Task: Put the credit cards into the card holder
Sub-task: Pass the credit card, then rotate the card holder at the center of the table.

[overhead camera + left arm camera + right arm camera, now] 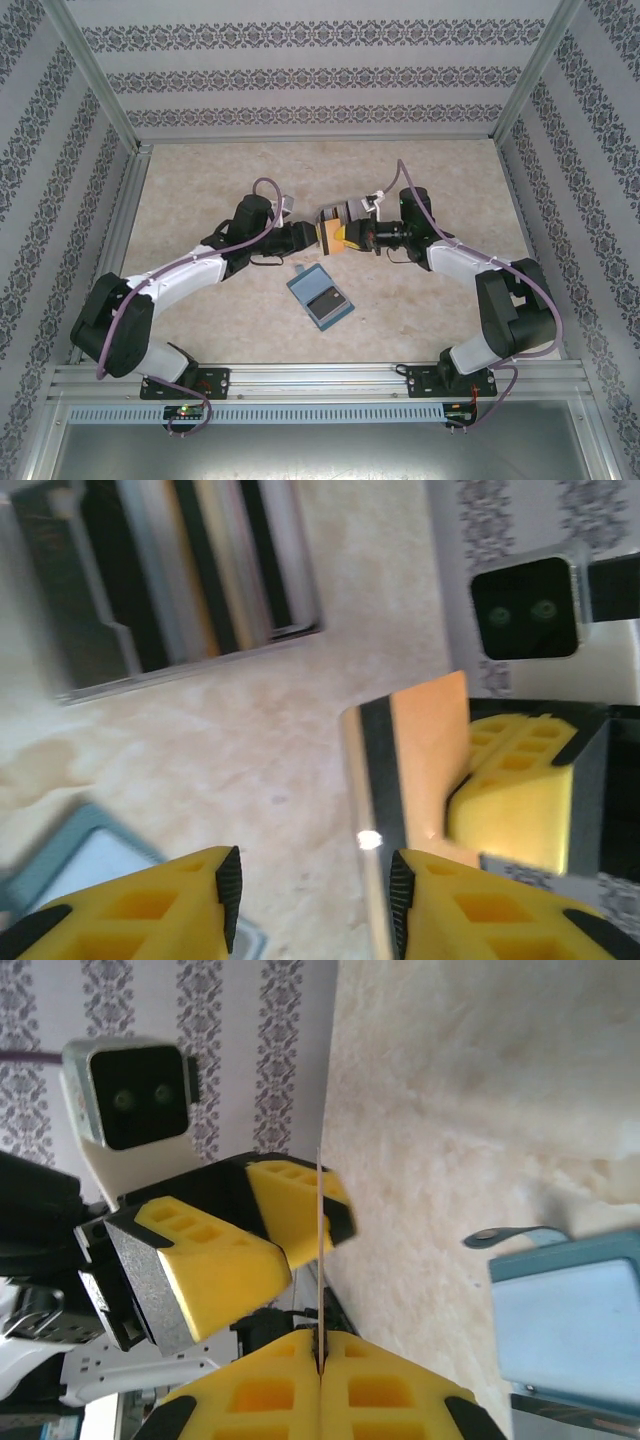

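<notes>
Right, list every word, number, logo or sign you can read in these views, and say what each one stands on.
None can be read.
orange card, clamped in the right claw: no print shows on its face.
dark card on the teal card holder: too small to tell.
cards in the slotted rack: blurred, nothing legible.
wallpaper: ornament only, no letters.

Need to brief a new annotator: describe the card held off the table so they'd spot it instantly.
Look mid-table, where the two arms meet tip to tip. There the right gripper is shut on a thin orange card. Unlike the cards slotted in the grey rack, it hangs in the air.
</notes>
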Available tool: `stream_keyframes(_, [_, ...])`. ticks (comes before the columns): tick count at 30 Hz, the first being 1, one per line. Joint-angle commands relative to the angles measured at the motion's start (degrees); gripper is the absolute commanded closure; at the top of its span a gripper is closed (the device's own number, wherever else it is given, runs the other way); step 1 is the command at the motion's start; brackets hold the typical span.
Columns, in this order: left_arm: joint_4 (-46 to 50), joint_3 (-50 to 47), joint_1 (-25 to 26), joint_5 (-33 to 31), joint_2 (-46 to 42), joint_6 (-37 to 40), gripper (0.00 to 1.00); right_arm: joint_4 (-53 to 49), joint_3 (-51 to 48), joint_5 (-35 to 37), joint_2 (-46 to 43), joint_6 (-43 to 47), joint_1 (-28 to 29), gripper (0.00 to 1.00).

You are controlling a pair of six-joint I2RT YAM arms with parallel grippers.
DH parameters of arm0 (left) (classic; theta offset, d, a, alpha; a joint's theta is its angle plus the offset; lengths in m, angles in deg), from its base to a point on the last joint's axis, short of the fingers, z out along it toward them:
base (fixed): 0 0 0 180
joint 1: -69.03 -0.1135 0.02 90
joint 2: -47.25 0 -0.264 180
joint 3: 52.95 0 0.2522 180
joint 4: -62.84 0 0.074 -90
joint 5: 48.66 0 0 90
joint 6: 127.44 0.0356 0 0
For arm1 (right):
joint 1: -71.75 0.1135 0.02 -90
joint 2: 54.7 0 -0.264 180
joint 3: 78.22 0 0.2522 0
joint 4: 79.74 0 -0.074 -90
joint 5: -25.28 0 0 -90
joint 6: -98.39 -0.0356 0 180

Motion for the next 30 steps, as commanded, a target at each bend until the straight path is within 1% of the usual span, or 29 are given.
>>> stream_keyframes(1, [18.7,2.2,-1.1,-7.0,-1.2,11.9,0.52,-5.0,-1.2,0.7,-0.5,5.6,-1.7,0.98])
stream_keyframes(3, [22.8,3.3,-1.1,-8.6,-0.3,14.8,0.51,-9.6,-0.7,2.3,-0.9,9.0,-1.8,0.98])
stream_keyframes(4, [24.2,4.1,-1.2,-8.2,0.7,16.1,0.50,-10.5,-0.8,2.7,-1.0,9.7,-1.8,0.98])
stream_keyframes(7, [26.7,6.4,-1.1,-5.6,4.5,19.2,0.48,-10.9,-1.0,2.9,-0.9,10.2,-1.8,0.98])
stream_keyframes(11, [29.3,9.4,-1.2,-7.1,8.8,22.5,0.46,-11.3,-1.0,2.5,-0.7,10.6,-1.8,0.97])
stream_keyframes(13, [29.9,11.3,-1.1,-5.8,11.3,24.1,0.46,-11.4,-1.2,2.4,-0.7,10.6,-1.7,0.97])
stream_keyframes(17, [33.2,15.3,-0.8,-4.5,15.9,27.2,0.47,-11.5,-1.6,2.3,-0.7,10.7,-1.7,0.97])
stream_keyframes(20, [36.1,17.0,-0.9,-6.8,17.8,28.8,0.48,-11.5,-1.7,2.2,-0.8,10.7,-1.8,0.96])
stream_keyframes(23, [37.3,18.4,-0.7,-5.7,19.9,29.7,0.51,-11.7,-1.6,2.0,-0.5,10.8,-1.7,0.96])
stream_keyframes(26, [38.1,19.5,-0.6,-6.1,21.5,30.5,0.52,-11.6,-1.3,2.0,-0.2,10.9,-1.8,0.95])
stream_keyframes(28, [38.6,20.1,-0.6,-6.4,22.5,30.9,0.54,-11.7,-1.2,2.0,-0.1,10.9,-1.8,0.95])
stream_keyframes(30, [38.6,20.8,-0.6,-6.7,23.3,31.1,0.58,-11.7,-1.2,2.0,0.0,10.8,-1.8,0.95])
